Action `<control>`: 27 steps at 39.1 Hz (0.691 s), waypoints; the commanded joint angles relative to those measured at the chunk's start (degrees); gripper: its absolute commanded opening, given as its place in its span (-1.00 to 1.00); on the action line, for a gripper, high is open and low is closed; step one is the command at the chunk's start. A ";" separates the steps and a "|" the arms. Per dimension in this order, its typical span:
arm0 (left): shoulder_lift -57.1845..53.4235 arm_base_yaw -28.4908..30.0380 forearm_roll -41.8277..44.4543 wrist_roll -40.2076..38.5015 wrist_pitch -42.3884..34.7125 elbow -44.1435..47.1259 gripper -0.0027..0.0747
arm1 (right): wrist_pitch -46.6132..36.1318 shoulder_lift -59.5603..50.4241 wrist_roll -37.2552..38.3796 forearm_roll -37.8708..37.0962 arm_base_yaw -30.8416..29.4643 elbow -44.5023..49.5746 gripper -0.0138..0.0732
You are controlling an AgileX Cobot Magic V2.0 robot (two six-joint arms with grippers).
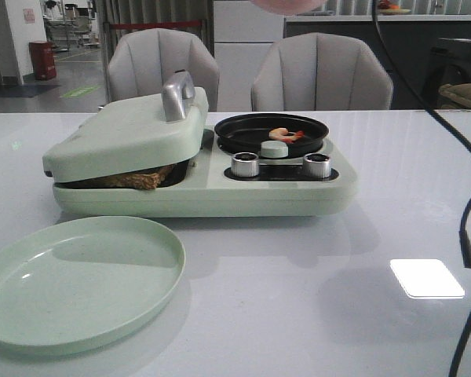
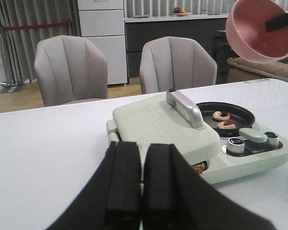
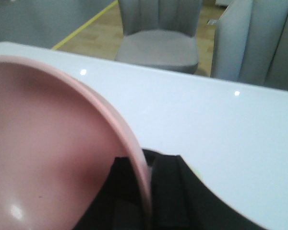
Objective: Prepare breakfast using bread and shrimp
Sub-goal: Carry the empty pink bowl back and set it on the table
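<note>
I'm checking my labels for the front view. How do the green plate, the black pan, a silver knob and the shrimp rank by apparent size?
1. Green plate, though it lies nearest the camera, which inflates it.
2. Black pan.
3. Silver knob and shrimp look alike; no ranking.

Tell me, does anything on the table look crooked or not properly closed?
Yes. The pale green hinged lid of the breakfast maker sits tilted, not fully shut: the brown-crusted bread wedged beneath props it up, leaving a gap along the front edge.
</note>
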 commanded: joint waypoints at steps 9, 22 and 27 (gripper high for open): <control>0.41 -0.45 -0.85 -0.71 -4.70 -1.58 -0.64 | 14.97 -4.65 2.11 -0.05 -9.04 1.54 -0.36; 0.41 -0.45 -0.85 -0.71 -4.70 -1.58 -0.64 | 15.45 -3.84 5.39 0.07 -20.41 14.41 -0.36; 0.41 -0.45 -0.85 -0.71 -4.70 -1.58 -0.64 | 15.57 -1.70 5.39 0.07 -22.92 18.29 -0.36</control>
